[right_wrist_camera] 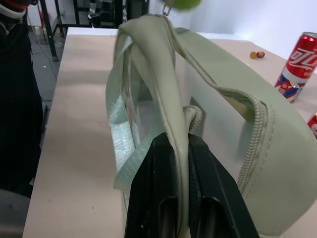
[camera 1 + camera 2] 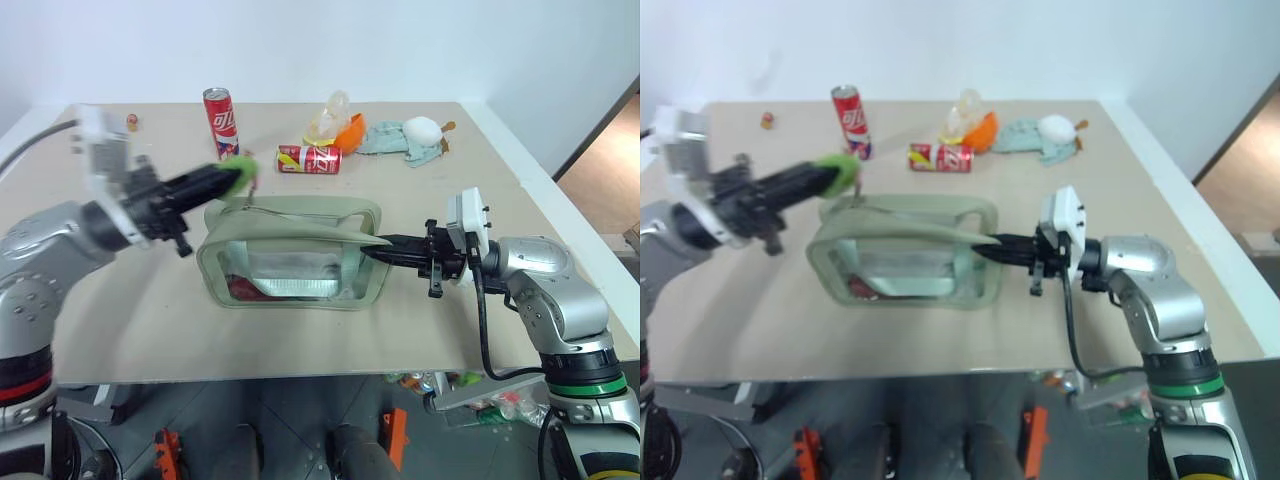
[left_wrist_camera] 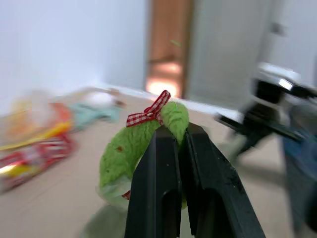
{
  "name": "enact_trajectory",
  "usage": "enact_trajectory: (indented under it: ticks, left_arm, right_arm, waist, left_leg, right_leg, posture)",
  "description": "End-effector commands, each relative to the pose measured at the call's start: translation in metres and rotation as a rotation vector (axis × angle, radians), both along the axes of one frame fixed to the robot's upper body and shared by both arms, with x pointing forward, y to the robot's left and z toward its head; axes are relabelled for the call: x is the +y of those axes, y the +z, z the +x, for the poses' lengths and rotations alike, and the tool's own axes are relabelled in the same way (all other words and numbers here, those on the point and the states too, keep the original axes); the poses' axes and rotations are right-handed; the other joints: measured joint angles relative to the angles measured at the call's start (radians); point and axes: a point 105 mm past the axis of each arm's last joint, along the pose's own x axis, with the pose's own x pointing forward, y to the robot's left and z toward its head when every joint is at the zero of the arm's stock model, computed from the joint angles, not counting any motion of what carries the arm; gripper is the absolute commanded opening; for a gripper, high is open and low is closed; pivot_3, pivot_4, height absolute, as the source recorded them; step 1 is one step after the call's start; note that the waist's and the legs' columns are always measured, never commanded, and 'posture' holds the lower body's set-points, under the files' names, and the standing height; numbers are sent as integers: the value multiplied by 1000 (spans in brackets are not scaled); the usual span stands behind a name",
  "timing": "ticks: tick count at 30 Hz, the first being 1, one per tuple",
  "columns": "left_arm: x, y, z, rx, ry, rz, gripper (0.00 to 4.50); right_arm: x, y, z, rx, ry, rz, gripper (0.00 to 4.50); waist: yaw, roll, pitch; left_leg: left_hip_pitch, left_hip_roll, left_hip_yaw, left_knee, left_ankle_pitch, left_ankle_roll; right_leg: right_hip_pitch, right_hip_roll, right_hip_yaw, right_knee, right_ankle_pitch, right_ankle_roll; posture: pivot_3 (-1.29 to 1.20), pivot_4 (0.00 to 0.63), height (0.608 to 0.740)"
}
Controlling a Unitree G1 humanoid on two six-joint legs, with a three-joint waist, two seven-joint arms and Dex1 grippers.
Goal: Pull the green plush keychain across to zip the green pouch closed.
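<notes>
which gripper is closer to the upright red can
Left. The left gripper, shut on the green plush keychain, sits just in front of the upright red can; the right gripper clamps the green pouch edge, much farther away.

Left arm reaching in from the left, forearm angled toward centre; left gripper (image 2: 232,176) pointing right, slightly raised, fingers (image 3: 158,188) clamped together on the green plush keychain (image 3: 130,146); right arm bent in from the right, right gripper (image 2: 375,250) level, pointing left, pinching the green pouch (image 1: 223,99) rim.
</notes>
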Motion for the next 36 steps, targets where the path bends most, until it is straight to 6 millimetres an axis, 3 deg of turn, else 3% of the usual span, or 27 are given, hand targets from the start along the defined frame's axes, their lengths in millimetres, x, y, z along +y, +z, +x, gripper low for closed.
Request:
enact_trajectory:
  ticks: [1,7,16,17,22,27,32,36]
  left_arm:
    - [-22,-15,5,-50,-93,117,39]
    - [-32,-23,10,-50,-168,221,39]
    - [-11,-2,-2,-72,-144,268,2991]
    - [-5,-2,-5,-76,-126,286,3154]
    - [10,1,-21,-59,-50,300,3154]
    - [24,-17,-38,21,51,307,3154]
    - [60,-32,-34,12,358,210,3154]
    - [70,-45,-31,-1,486,138,3154]
  right_arm:
    - [-1,7,-1,-44,-2,-5,0]
    - [1,8,-1,-56,-2,-6,0]
    - [1,8,0,-62,2,-6,0]
    - [1,8,0,-63,3,-7,0]
    - [2,8,1,-65,14,-8,0]
    - [6,10,5,-66,36,-10,0]
    - [8,14,6,-72,53,-5,0]
    - [9,13,5,-69,62,-8,0]
  waist:
    - [-1,0,0]
    - [0,0,0]
    - [-1,0,0]
    - [-1,0,0]
    - [-3,0,0]
    - [-5,0,0]
    - [-3,0,0]
    - [-2,0,0]
  left_leg:
    - [0,0,0,0,0,0]
    - [0,0,-1,1,0,0]
    - [0,1,-1,0,0,0]
    - [0,1,-1,0,0,0]
    - [0,1,-1,0,0,0]
    - [1,2,0,0,0,0]
    - [2,3,1,0,0,0]
    - [3,3,1,0,0,0]
  right_leg:
    - [0,0,0,0,0,0]
    - [0,1,-1,1,0,-1]
    - [0,1,-1,1,0,0]
    - [0,1,-1,1,0,0]
    - [0,1,-1,1,-1,-1]
    - [0,0,0,1,0,-1]
    - [0,1,-1,1,0,-2]
    - [1,1,-1,2,0,-3]
  posture:
    - [0,150,740]
    - [0,150,740]
    - [0,150,740]
    - [0,150,740]
    - [0,150,740]
    - [0,150,740]
    - [0,150,740]
    - [0,150,740]
